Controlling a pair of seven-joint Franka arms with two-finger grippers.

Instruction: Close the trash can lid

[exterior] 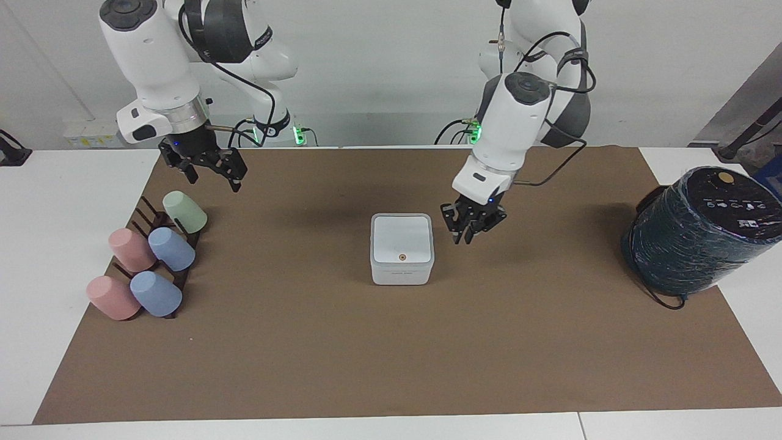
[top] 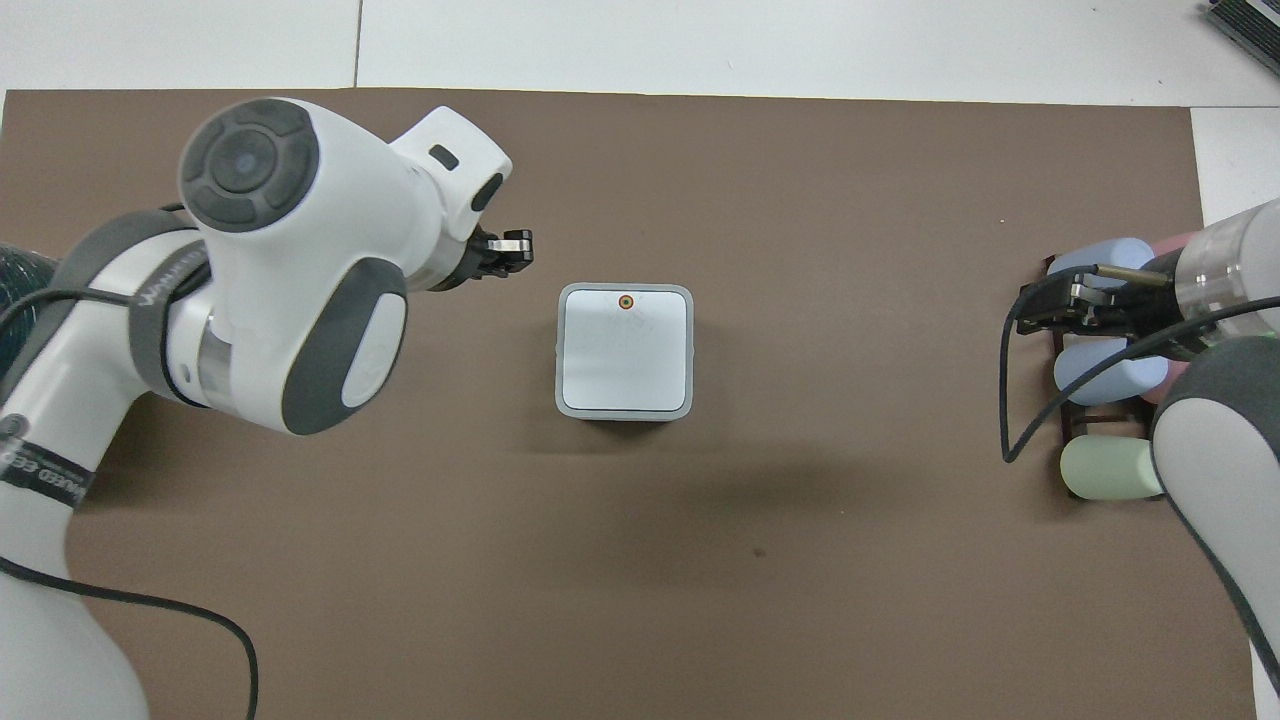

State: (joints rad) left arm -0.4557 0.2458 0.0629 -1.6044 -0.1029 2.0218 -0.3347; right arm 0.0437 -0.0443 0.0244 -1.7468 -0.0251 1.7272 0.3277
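Left gripper (exterior: 469, 235) hangs over bare brown mat (exterior: 391, 354), just beside the trash can (exterior: 401, 269) toward the left arm's end; fingers close together, holding nothing. No contact with the can. Right gripper (exterior: 211, 174) waits over the cup rack (exterior: 160, 229), fingers spread, empty.

Trash can sits mid-mat, upright. Lid (exterior: 402, 238) lies flat on top, closed; contents not visible. Square footprint, no long axis. Orange-brown dot (top: 626, 300) sits at the lid edge farther from the robots.

Rack holds five cups on their sides: green (exterior: 184, 211), two blue, two pink. Dark wrapped cylinder (exterior: 696, 229) at the left arm's end.
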